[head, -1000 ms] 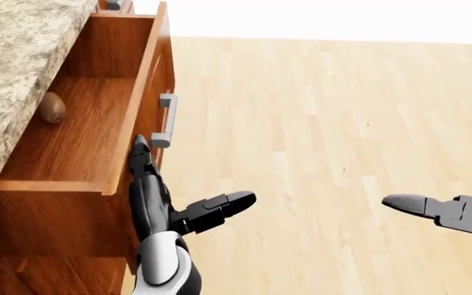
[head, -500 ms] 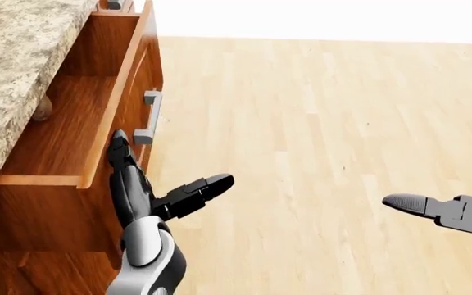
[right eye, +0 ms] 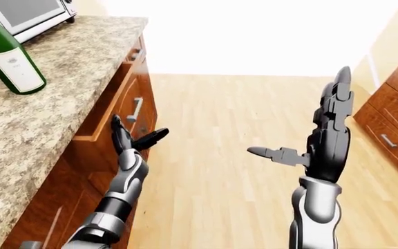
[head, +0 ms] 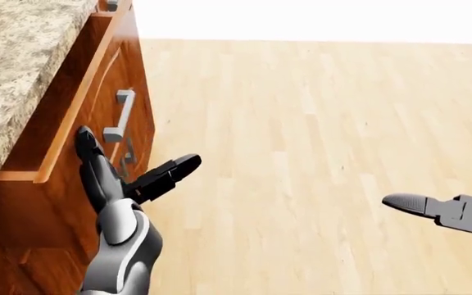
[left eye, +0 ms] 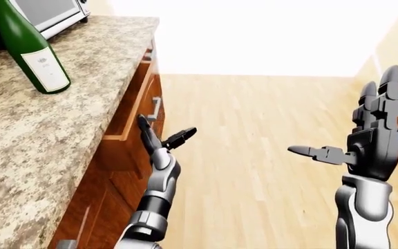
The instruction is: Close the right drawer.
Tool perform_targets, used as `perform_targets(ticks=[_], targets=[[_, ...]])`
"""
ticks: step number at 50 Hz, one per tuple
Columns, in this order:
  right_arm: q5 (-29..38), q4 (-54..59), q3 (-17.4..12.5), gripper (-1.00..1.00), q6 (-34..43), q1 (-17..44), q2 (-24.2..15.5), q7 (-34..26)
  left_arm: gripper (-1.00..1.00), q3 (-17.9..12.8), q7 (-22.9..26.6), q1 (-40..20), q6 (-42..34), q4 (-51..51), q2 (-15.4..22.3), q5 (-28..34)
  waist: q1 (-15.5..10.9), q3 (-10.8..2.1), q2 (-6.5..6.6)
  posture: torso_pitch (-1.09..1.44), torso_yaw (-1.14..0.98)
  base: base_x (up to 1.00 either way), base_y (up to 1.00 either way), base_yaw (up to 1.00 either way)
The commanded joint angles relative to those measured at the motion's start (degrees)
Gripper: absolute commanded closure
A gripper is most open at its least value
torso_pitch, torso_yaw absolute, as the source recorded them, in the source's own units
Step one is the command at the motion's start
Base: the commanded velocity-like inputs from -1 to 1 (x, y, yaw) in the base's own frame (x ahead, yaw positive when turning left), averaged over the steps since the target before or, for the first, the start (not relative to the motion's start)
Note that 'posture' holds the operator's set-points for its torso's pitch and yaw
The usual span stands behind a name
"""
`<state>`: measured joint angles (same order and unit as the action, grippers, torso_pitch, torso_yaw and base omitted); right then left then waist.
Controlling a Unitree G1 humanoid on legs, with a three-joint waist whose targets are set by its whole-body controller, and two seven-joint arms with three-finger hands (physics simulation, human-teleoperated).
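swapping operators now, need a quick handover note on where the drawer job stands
Left hand: open, fingers flat against the drawer front just below its handle, pushing; gripping nothing.
Right hand: open, raised over the floor, holding nothing, clear of everything.
Drawer: under the counter, pushed much further in than a second ago, but a narrow gap of its inside shows.
Done: most of the push.
Left: keep pushing until the front sits flush with the cabinet, then pull the hand away.
The bottle on the counter is out of the way.
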<state>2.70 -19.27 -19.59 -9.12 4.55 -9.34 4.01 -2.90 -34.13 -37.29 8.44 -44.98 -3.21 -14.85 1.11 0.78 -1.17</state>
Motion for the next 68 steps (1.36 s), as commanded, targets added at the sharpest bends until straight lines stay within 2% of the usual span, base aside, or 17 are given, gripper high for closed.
perform_targets(ticks=[1, 48, 68], targets=[[0.0, -2.0, -0.4, -1.00, -1.3, 1.1, -0.6, 0.3, -1.00, -2.4, -1.4, -3.0, 3.1, 0.5, 2.2, -0.8, -0.4, -1.15, -0.27, 0.00, 0.00, 0.00, 0.00, 0.00], [0.4, -1.7, -0.1, -1.00, -1.6, 1.0, -0.5, 0.3, -1.00, -8.8, -2.3, -13.6, 9.4, -17.8, 14.3, -10.4, -0.4, -1.83, 0.37, 0.00, 0.00, 0.00, 0.00, 0.00], [0.4, -1.5, -0.1, -1.00, -1.5, 1.2, -0.6, 0.4, -1.00, -8.6, -2.0, -13.6, 8.7, -17.0, 14.3, -11.1, -0.1, -1.60, 0.41, 0.00, 0.00, 0.00, 0.00, 0.00]])
